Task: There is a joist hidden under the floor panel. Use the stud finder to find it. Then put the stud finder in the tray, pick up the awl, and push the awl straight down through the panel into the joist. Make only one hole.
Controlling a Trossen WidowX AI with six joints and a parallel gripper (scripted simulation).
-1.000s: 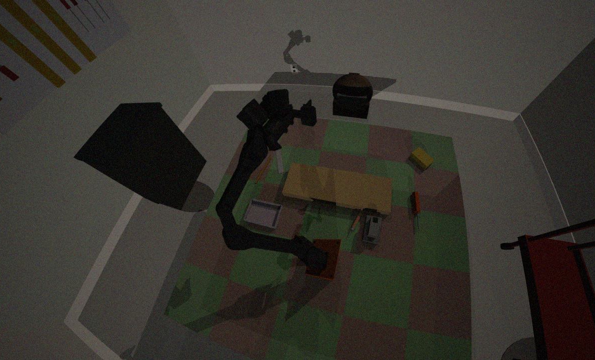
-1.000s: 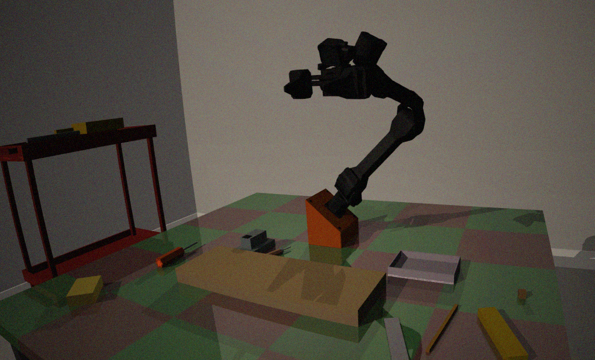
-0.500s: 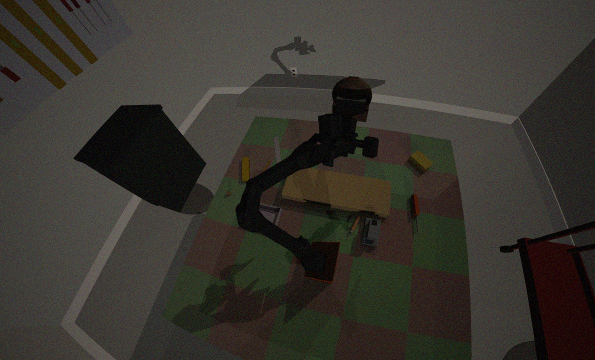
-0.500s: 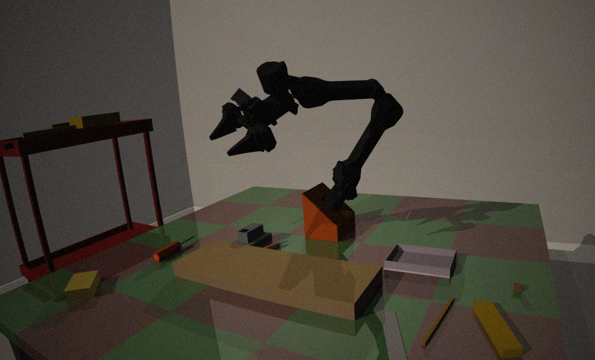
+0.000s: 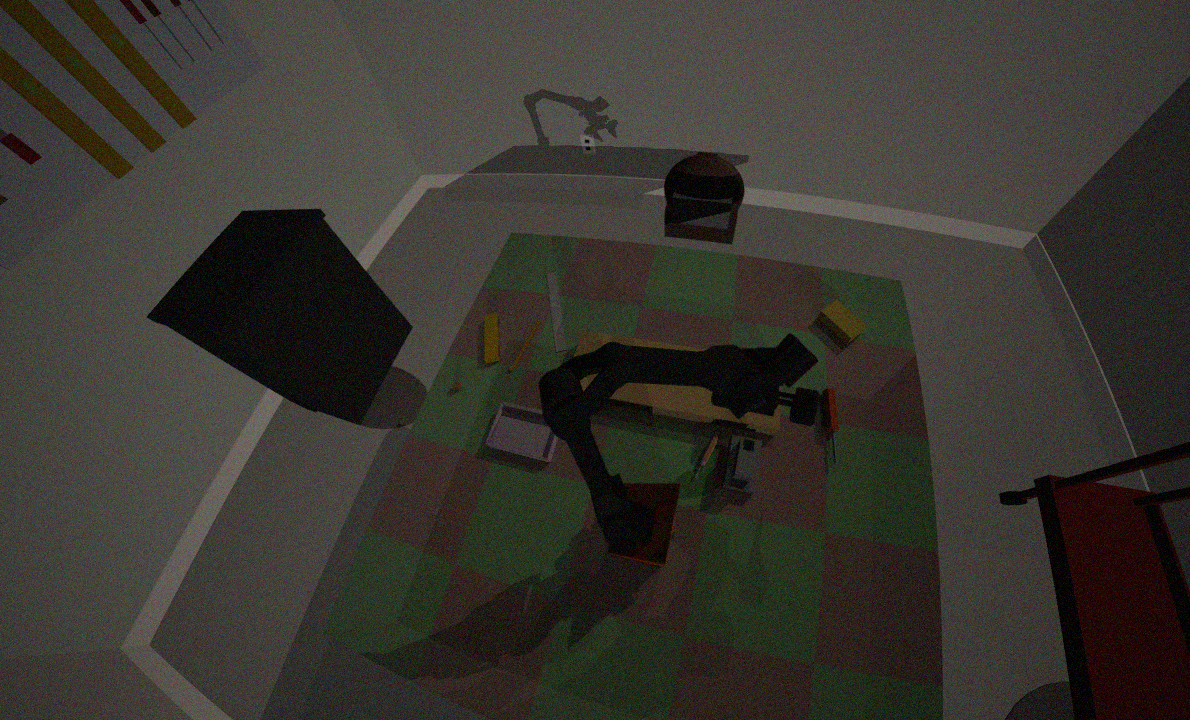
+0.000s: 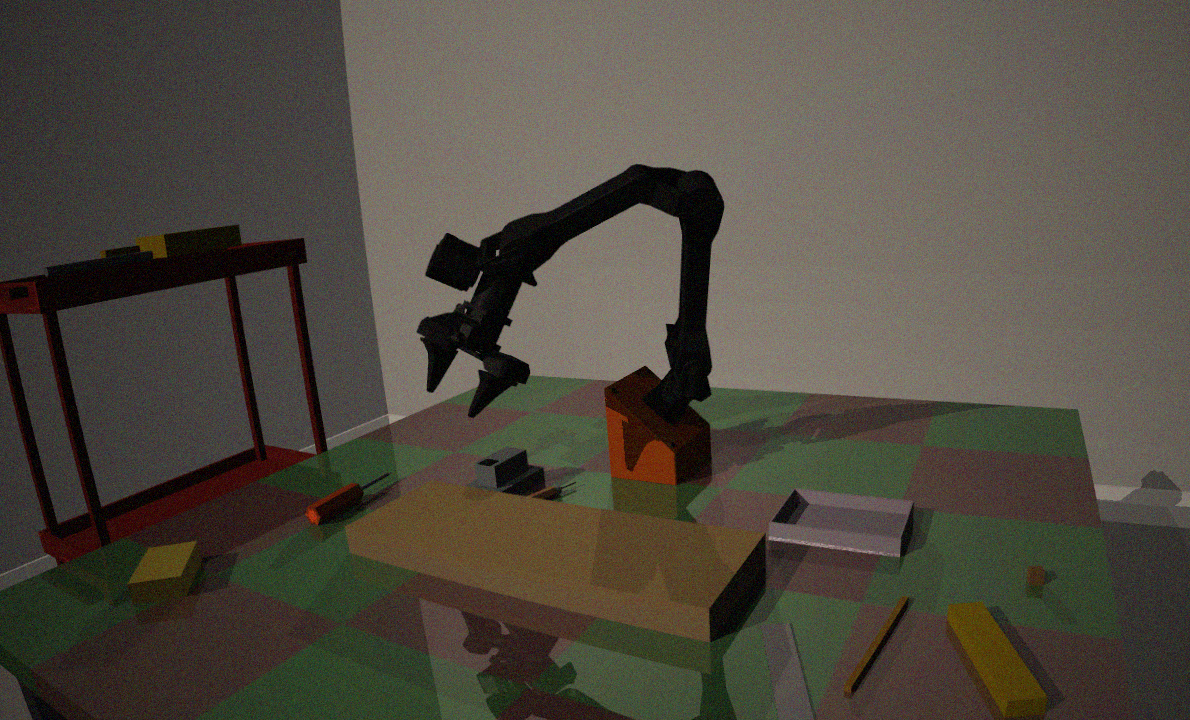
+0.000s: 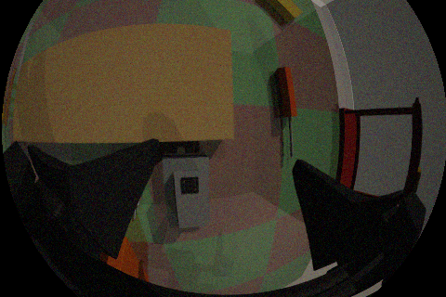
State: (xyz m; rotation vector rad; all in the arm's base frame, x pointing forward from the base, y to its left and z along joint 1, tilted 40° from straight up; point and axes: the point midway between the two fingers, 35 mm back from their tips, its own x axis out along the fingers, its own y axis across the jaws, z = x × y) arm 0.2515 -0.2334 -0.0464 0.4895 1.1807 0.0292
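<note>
The grey stud finder (image 5: 744, 467) (image 6: 502, 469) (image 7: 201, 211) sits on the table beside the panel's robot-side edge. My gripper (image 6: 451, 402) (image 7: 229, 158) is open and empty, high above the table, with its fingers pointing down at a tilt. In the wrist view the stud finder shows between the fingers, nearer the left one. The awl (image 5: 711, 445) (image 6: 545, 493), with an orange-brown handle, lies next to the stud finder. The tan floor panel (image 5: 688, 402) (image 6: 527, 546) (image 7: 139, 83) lies flat; no hole is visible on it. The tray (image 5: 519, 453) (image 6: 836, 540) looks empty. The joist is hidden.
An orange-red screwdriver (image 5: 830, 410) (image 6: 338, 503) (image 7: 289, 93) lies off the panel's end. A yellow block (image 5: 839, 322) (image 6: 166, 571) lies farther out. A yellow bar (image 5: 491, 338) (image 6: 993, 653), a pencil (image 5: 524, 347) (image 6: 878, 644) and a grey strip (image 5: 555, 313) (image 6: 787, 671) lie beyond the tray-side end.
</note>
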